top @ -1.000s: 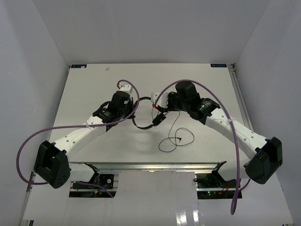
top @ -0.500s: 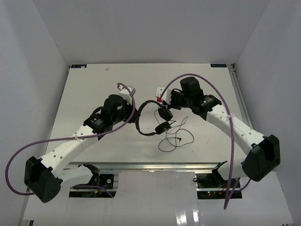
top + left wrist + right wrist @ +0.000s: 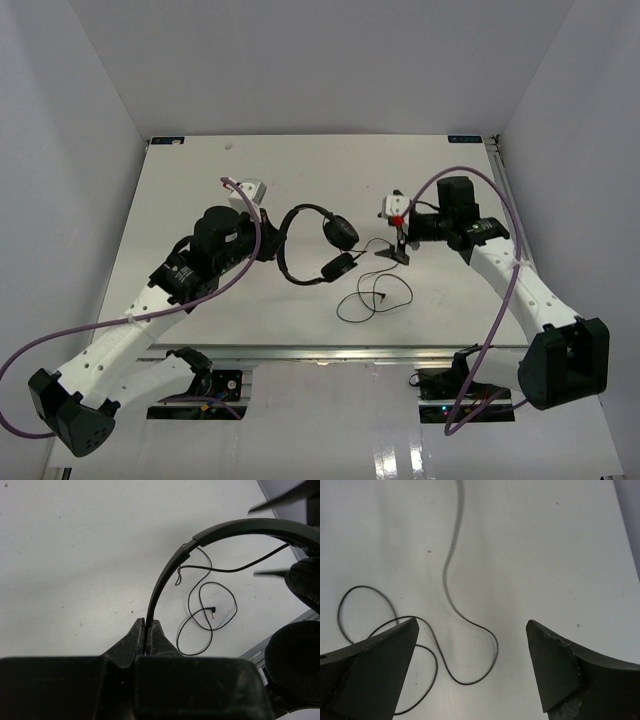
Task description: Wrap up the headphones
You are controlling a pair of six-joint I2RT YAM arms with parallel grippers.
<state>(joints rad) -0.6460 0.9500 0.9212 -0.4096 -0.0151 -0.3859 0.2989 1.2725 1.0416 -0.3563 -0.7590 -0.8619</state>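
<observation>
The black headphones (image 3: 296, 214) hang over the table's middle, both round earcups (image 3: 339, 233) to the right of the thin headband. My left gripper (image 3: 271, 245) is shut on the headband's middle; in the left wrist view the jaws (image 3: 148, 626) pinch the headband (image 3: 235, 528), with padded earcups (image 3: 295, 665) at the right edge. The thin cord (image 3: 376, 296) lies in loose loops on the table, its plug (image 3: 213, 611) pointing toward the near edge. My right gripper (image 3: 400, 246) is wide open right of the earcups. Only the cord (image 3: 494, 645) lies on the table under its gripper (image 3: 472, 626).
Thick purple robot cables (image 3: 470, 180) arc over both arms. The white table (image 3: 200, 170) is walled on the left, back and right. A metal rail (image 3: 330, 352) runs along its near edge, close to the cord loops.
My right gripper has opened, let go of the headphones and drawn back to the right. My left arm has moved up with the headband still held.
</observation>
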